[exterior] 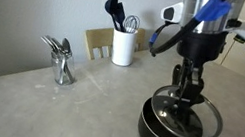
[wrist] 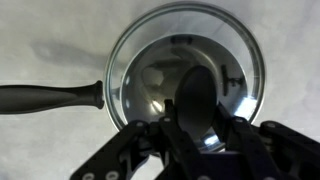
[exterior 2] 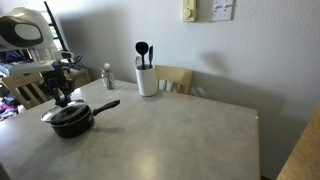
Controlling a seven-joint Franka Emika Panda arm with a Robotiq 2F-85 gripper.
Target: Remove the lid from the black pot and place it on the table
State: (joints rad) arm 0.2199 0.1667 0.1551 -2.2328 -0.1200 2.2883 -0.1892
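The black pot (exterior: 161, 135) stands on the grey table (exterior: 64, 109) near its front edge, and its long handle (wrist: 50, 95) points left in the wrist view. The clear glass lid (exterior: 209, 118) with a metal rim sits tilted, just above the pot and offset to one side. My gripper (exterior: 188, 93) comes straight down over it, shut on the lid's dark centre knob (wrist: 195, 88). In the wrist view the lid (wrist: 150, 65) fills the middle, with my fingers (wrist: 198, 120) either side of the knob. In an exterior view the pot (exterior 2: 72, 124) sits under my gripper (exterior 2: 62, 97).
A white utensil crock (exterior: 122, 46) with dark utensils stands at the back by the wall and also shows in an exterior view (exterior 2: 147, 80). A shiny metal holder (exterior: 60, 64) stands to one side. A wooden chair (exterior 2: 176, 78) is behind the table.
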